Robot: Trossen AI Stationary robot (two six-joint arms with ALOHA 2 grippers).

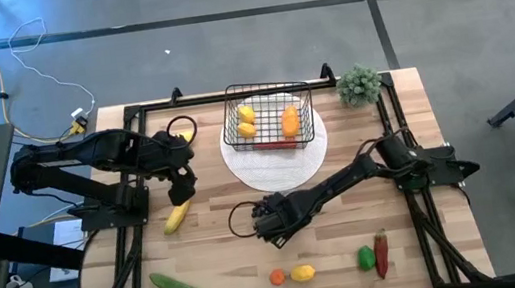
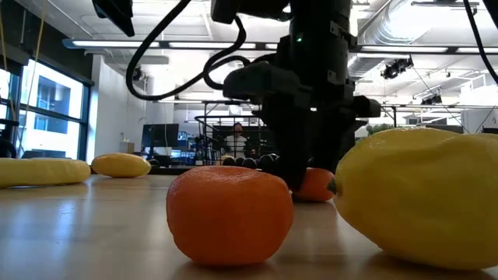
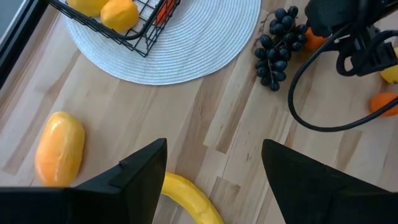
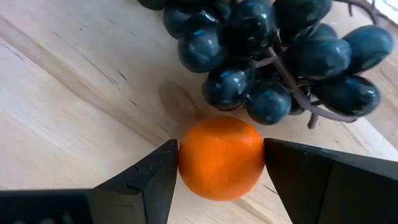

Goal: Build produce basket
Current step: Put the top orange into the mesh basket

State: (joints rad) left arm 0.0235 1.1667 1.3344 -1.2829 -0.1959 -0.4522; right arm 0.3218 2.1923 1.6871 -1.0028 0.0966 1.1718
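We read no writing or brand on anything. Our left gripper [image 3: 214, 180] hangs spread wide and empty above the banana [image 1: 178, 217], near the worktop's left edge. At mid-worktop our right gripper [image 4: 217, 180] straddles a small orange [image 4: 221, 157], the grapes [image 4: 280, 50] just beside it. The basket [image 1: 268, 117] sits on the white mat [image 1: 275, 162] by the far edge, holding lemons [image 1: 246, 121].

- A wooden table [image 1: 212, 251] is seen bearing everything.
- A white mat [image 1: 276, 167] is set at far centre.
- A banana [image 1: 178, 216] and cucumber [image 1: 176, 286] are laid at left.
- An orange [image 1: 276, 277], lemon [image 1: 303, 273], pepper [image 1: 365, 257] and chili [image 1: 382, 252] are lined along the near edge.
- A plant [image 1: 359, 83] is placed at the far right corner.
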